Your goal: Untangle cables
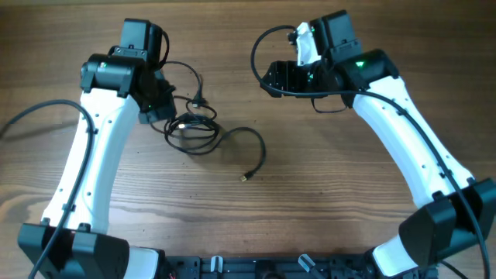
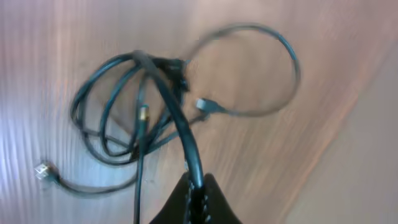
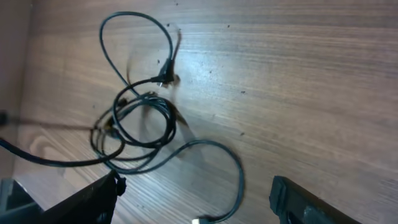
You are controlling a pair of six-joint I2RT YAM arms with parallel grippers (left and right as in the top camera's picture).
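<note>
With the left claw [image 2: 196,194] pressed together on one strand [image 2: 183,134] of the cables [image 1: 194,132], lying on the table [image 1: 325,209] just at 4 o'clock of that claw in the overhead view, draw slowly toward 10 o'clock, away from the knot [image 2: 166,67], watching for tightening coils. Ease off at any bunching. Bring in the right claw [image 3: 196,186], spread wide and holding nothing, from well apart at 2 o'clock of the bundle. Aim for the big outer loop [image 3: 239,168] at 4 o'clock of the tangle, or the loose plug [image 1: 246,177] at its end, and pin that against the wood as an anchor. Pull the two holds apart low and gently along the surface, not upward, to let the thin cords slip through without straining a connector. Expect light, springy strands, likely to drag the whole bundle along; work one loop at a time, re-gripping nearer the knot after each.
</note>
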